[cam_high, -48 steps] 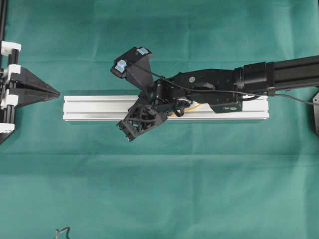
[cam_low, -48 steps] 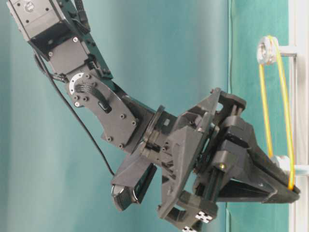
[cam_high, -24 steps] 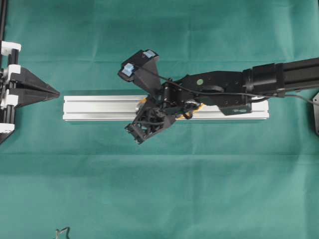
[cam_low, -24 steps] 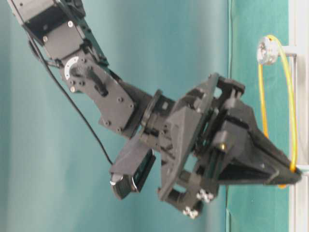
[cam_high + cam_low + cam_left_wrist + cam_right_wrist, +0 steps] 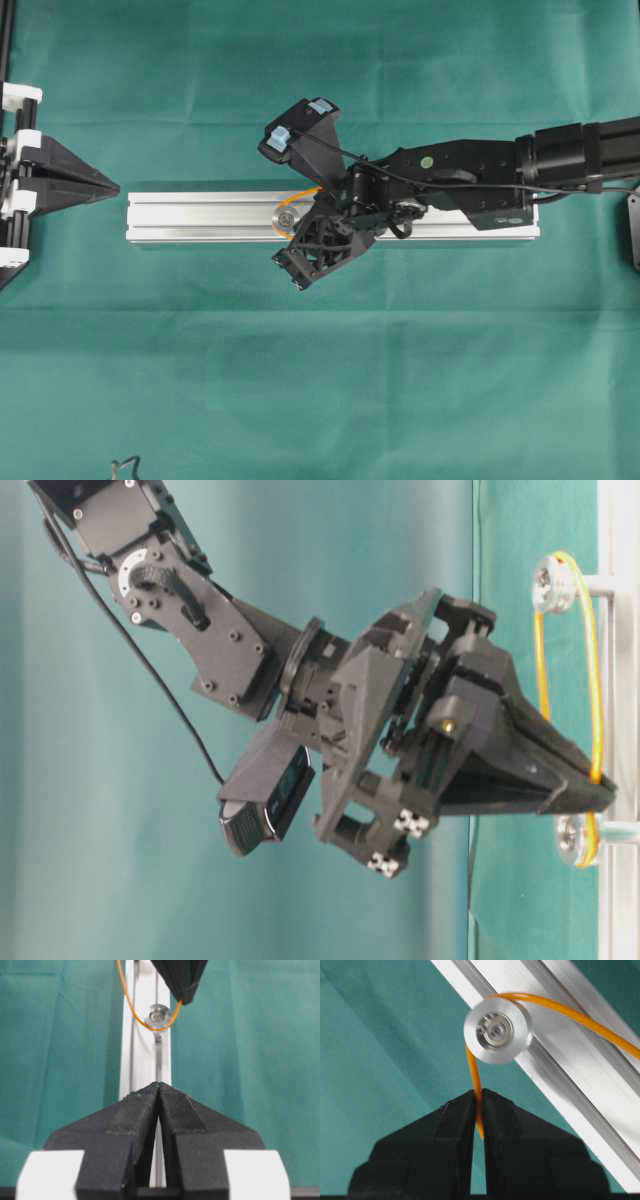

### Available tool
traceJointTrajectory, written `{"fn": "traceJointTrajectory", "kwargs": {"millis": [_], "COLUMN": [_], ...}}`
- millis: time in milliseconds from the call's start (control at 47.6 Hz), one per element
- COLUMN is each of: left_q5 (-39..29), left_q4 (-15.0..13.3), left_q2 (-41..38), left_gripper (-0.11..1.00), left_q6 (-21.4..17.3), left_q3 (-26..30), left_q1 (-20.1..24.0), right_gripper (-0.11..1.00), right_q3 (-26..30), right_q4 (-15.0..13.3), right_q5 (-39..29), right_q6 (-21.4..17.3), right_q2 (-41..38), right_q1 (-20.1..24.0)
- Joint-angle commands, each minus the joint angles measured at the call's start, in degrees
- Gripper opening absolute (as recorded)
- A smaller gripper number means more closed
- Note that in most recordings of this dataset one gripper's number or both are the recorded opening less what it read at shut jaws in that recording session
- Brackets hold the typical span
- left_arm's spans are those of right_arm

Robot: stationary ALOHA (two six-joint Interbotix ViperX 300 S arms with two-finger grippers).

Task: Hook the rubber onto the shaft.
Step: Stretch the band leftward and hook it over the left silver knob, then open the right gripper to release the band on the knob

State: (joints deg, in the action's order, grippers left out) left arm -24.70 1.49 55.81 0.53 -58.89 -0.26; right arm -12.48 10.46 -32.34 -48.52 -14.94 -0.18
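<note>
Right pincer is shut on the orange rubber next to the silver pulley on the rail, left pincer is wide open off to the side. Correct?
Not quite. The left pincer is shut, its jaws pressed together with nothing between them, as the left wrist view shows. The rest holds: the right pincer is shut on the orange rubber beside the silver pulley on the rail.

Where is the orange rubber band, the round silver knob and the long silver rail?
orange rubber band (image 5: 476, 1082): right wrist view, the strand above the pinching jaws.
round silver knob (image 5: 497, 1031): right wrist view, its flat round face.
long silver rail (image 5: 190, 218): overhead view, its bare left stretch.
</note>
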Motion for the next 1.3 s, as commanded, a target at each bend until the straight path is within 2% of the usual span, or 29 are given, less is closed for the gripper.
{"fn": "traceJointTrajectory", "kwargs": {"millis": [0, 189, 547, 988, 1051, 1114, 1283], "left_q5": [0.26, 0.26, 0.26, 0.26, 0.26, 0.26, 0.26], "left_q4": [0.18, 0.18, 0.18, 0.09, 0.18, 0.09, 0.18], "left_q2": [-0.53, -0.44, -0.53, -0.44, -0.44, -0.44, -0.44], "left_gripper": [0.00, 0.00, 0.00, 0.00, 0.00, 0.00, 0.00], "left_q6": [-0.09, -0.18, -0.18, -0.09, -0.09, -0.09, -0.09], "left_q3": [0.97, 0.97, 0.97, 0.97, 0.97, 0.97, 0.97], "left_q1": [-0.09, -0.09, -0.09, -0.09, -0.09, -0.09, -0.09], "right_gripper": [0.07, 0.07, 0.07, 0.09, 0.17, 0.31, 0.82], "right_q3": [0.00, -1.85, -5.36, -5.36, -5.36, -5.36, -5.36], "right_q4": [-0.62, -1.58, -1.67, -1.67, -1.67, -1.67, -2.11], "right_q5": [0.18, 0.18, 0.09, 0.09, 0.18, 0.09, 0.09], "right_q6": [0.09, 0.09, 0.44, 0.53, 0.53, 0.53, 0.70], "right_q2": [2.99, 4.39, 6.94, 7.03, 7.03, 7.03, 7.12], "right_q1": [0.18, 0.18, 0.18, 0.18, 0.18, 0.18, 0.26]}}
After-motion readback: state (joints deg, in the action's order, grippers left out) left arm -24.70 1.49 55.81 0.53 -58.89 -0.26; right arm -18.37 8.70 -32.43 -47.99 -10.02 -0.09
